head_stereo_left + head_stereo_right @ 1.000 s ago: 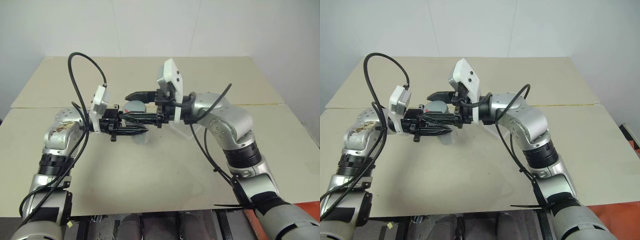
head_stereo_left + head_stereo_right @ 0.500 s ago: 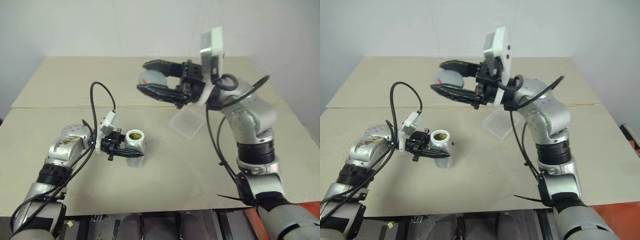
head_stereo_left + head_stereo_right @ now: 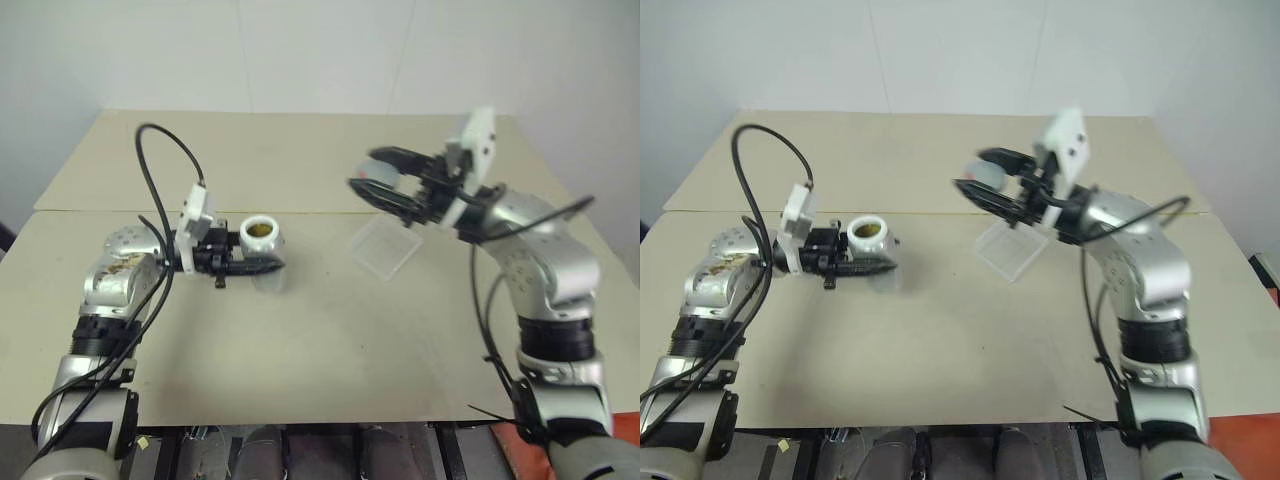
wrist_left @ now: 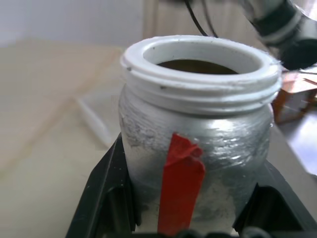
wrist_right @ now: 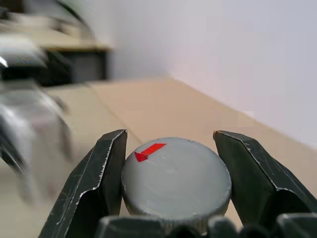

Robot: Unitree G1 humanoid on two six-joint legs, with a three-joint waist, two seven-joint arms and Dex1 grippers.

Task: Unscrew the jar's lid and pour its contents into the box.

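Note:
My left gripper is shut on the jar, a silver-grey cylinder with a white threaded rim and a red stripe. It holds the jar upright just above the table, left of centre. The jar's mouth is open, and something yellowish-brown, the contents, shows inside. Off to the right and higher, my right gripper is shut on the lid, a round grey cap with a red mark, between its black fingers. The box, a clear shallow tray, lies on the table below the lid.
Two beige table tops meet at a seam running across behind the jar. A white wall stands behind the far edge. Black cables loop above my left arm. Bare table surface lies in front of the jar and box.
The lid has come off the jar. My right gripper has carried it away to the right, over the box. The jar stays in my left gripper, its mouth now open.

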